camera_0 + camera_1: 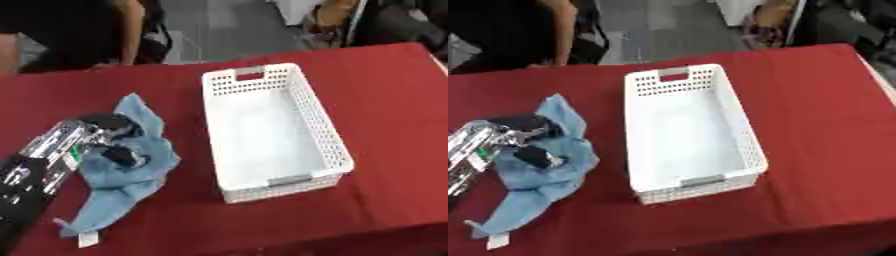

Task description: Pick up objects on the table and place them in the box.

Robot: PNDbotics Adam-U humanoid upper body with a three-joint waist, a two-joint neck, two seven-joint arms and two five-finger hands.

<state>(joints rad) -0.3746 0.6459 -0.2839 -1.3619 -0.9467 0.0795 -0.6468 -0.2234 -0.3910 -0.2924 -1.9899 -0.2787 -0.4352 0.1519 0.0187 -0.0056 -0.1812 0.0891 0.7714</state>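
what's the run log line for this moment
left hand: on blue cloth, fingers curled into it | white basket: empty | right hand: not in view

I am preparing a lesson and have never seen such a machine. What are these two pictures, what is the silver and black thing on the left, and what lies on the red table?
Both pictures come from the two eyes of one camera in a humanoid robot's head, looking down at the same moment. The silver and black limb is its left arm, ending in the left hand, whose fingers curl into a blue cloth lying on the red table. Beside the cloth stands a white perforated box, with nothing inside. The right hand is out of view.
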